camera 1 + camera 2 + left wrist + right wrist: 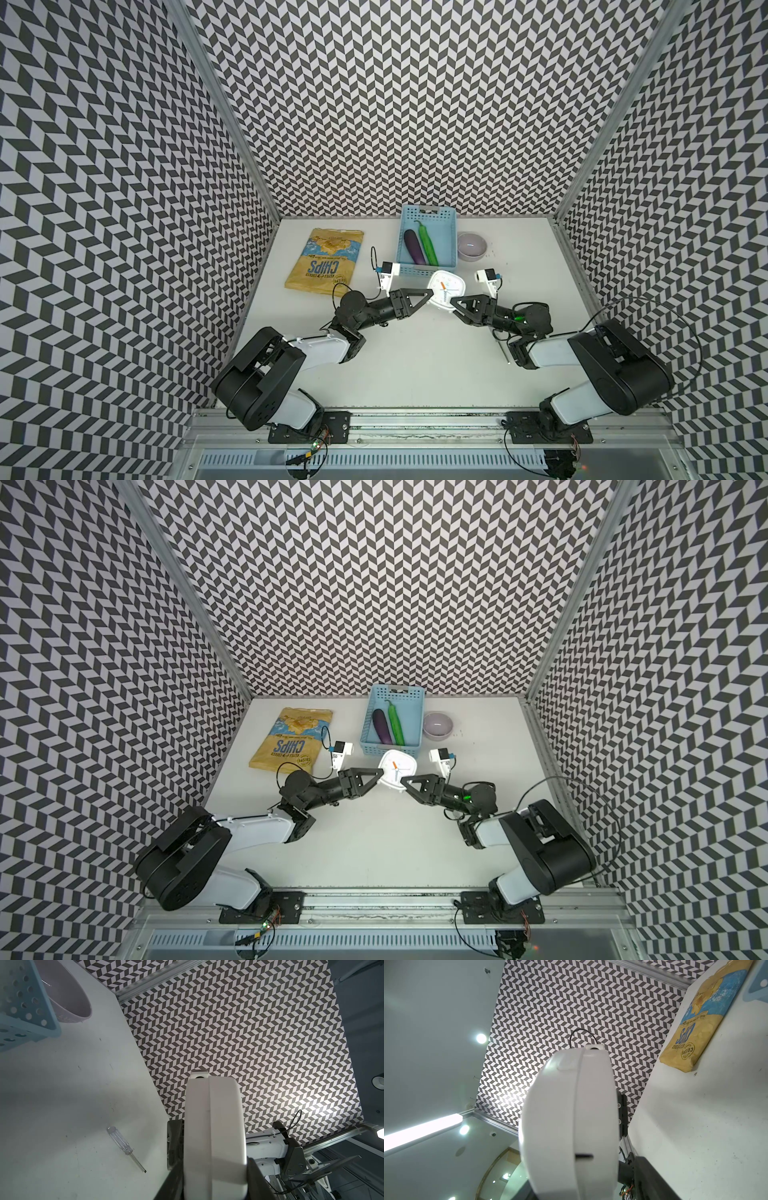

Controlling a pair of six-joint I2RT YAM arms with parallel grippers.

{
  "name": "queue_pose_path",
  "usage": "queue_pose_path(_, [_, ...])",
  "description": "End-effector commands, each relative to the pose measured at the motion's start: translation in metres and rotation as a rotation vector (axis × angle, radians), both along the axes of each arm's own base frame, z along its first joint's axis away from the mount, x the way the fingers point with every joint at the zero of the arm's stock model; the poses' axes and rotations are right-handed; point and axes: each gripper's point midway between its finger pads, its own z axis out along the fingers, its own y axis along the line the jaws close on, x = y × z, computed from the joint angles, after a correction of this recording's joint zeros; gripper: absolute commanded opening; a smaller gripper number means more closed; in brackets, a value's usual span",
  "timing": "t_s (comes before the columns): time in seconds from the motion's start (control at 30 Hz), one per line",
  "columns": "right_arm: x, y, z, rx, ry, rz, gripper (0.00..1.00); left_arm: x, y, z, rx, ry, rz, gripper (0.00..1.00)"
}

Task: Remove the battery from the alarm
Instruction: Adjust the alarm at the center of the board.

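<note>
The alarm [448,286] is a small white rounded-square clock held above the table, dial up, between my two arms. My left gripper [430,296] is shut on its left edge; in the left wrist view its dark fingers [175,1180] press both faces of the alarm [214,1136]. From the other side, my right gripper [454,303] straddles the near right corner. In the right wrist view the alarm [566,1115] fills the space between the fingers [648,1174], and I cannot tell whether they touch it. The battery is hidden.
A clear-handled screwdriver [124,1145] lies on the table under my right arm. At the back stand a blue basket [428,211] with an aubergine and a green pepper, a lilac bowl [471,246] and a chips bag [328,259].
</note>
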Motion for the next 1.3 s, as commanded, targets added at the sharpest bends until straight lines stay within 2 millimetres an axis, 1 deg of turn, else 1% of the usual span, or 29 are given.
queue_pose_path(0.0, [-0.016,-0.008,0.055,0.106,-0.282,-0.026,0.54,-0.008,-0.001,0.024,-0.041,-0.084,-0.023,0.22])
queue_pose_path(0.13, [-0.01,-0.006,0.05,0.05,-0.281,-0.053,0.46,-0.009,-0.001,0.022,-0.037,-0.081,-0.021,0.24])
queue_pose_path(0.23, [-0.006,-0.005,0.046,-0.005,-0.283,-0.077,0.4,-0.007,-0.001,0.022,-0.032,-0.086,-0.012,0.32])
queue_pose_path(0.3, [-0.002,-0.004,0.043,-0.05,-0.288,-0.09,0.34,-0.006,-0.001,0.022,-0.024,-0.094,-0.006,0.38])
queue_pose_path(0.33, [-0.001,-0.004,0.042,-0.069,-0.286,-0.097,0.32,-0.005,-0.001,0.022,-0.021,-0.098,-0.005,0.43])
queue_pose_path(0.43, [0.005,-0.003,0.041,-0.154,-0.327,-0.135,0.3,-0.002,-0.001,0.022,-0.002,-0.109,0.006,0.69])
queue_pose_path(0.47, [0.008,-0.004,0.04,-0.187,-0.337,-0.154,0.3,0.0,0.0,0.022,0.01,-0.116,0.017,0.76])
queue_pose_path(0.57, [0.021,-0.009,0.036,-0.324,-0.378,-0.234,0.3,0.01,0.012,0.014,0.079,-0.129,0.078,0.91])
queue_pose_path(0.63, [0.031,-0.018,0.033,-0.434,-0.415,-0.309,0.3,0.018,0.026,0.008,0.145,-0.136,0.135,0.98])
queue_pose_path(0.67, [0.036,-0.023,0.033,-0.488,-0.435,-0.35,0.3,0.021,0.034,0.007,0.176,-0.141,0.162,1.0])
queue_pose_path(0.77, [0.053,-0.041,0.028,-0.681,-0.504,-0.499,0.3,0.028,0.059,0.006,0.28,-0.156,0.237,1.0])
queue_pose_path(0.83, [0.062,-0.053,0.025,-0.802,-0.556,-0.604,0.3,0.03,0.075,0.007,0.349,-0.162,0.274,1.0])
queue_pose_path(0.93, [0.07,-0.066,0.027,-0.947,-0.623,-0.726,0.3,0.029,0.096,0.008,0.427,-0.16,0.339,1.0])
queue_pose_path(1.0, [0.073,-0.071,0.03,-1.018,-0.664,-0.788,0.3,0.027,0.108,0.009,0.45,-0.146,0.376,1.0])
queue_pose_path(1.07, [0.074,-0.073,0.033,-1.08,-0.711,-0.84,0.3,0.027,0.118,0.011,0.459,-0.119,0.401,1.0])
queue_pose_path(1.17, [0.076,-0.075,0.034,-1.18,-0.776,-0.906,0.3,0.029,0.128,0.014,0.477,-0.063,0.421,1.0])
queue_pose_path(1.27, [0.073,-0.068,0.031,-1.311,-0.872,-0.959,0.3,0.029,0.13,0.019,0.485,-0.022,0.418,1.0])
